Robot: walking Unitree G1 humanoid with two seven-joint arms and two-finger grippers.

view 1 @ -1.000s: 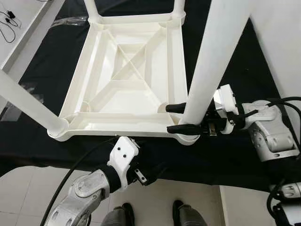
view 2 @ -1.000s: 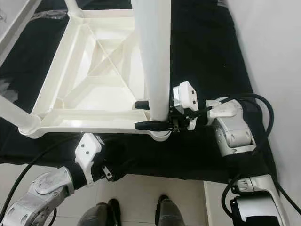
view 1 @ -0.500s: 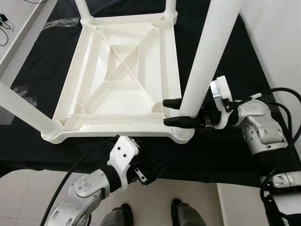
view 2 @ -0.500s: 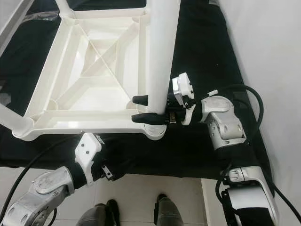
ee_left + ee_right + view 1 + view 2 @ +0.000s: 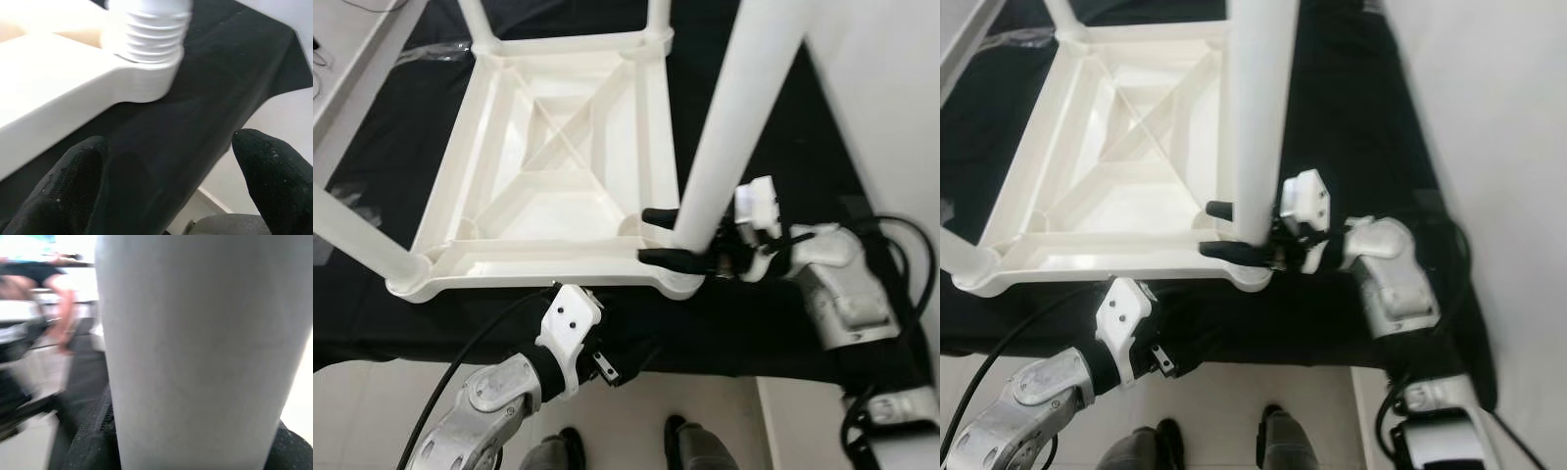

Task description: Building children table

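Four white legs stand up from an upturned white table (image 5: 548, 176), which lies top-down on a black cloth (image 5: 421, 117), its ribbed underside with crossing braces facing up. The near right leg (image 5: 734, 108) rises from its corner socket toward the camera, and the right gripper (image 5: 677, 237) comes in from the right and clamps this leg just above the socket, one black finger on the far side and one on the near side, both pressed against the tube. In the right wrist view the leg (image 5: 205, 352) is a pale column close to the lens with black finger pads at its foot; behind it the room is blurred and a person's bare limb shows faintly. The near left leg (image 5: 357, 235) slants out toward the left edge, and the two far legs stand at the far corners. The left gripper (image 5: 181, 186) hangs below the table's near rim, by the front edge of the cloth, its fingers (image 5: 73, 181) spread apart and holding nothing; in its wrist view a ribbed corner socket (image 5: 146, 34) sits just beyond them on the cloth. Pale floor tiles (image 5: 372, 411) lie below, with a person's feet (image 5: 617, 450) at the bottom.
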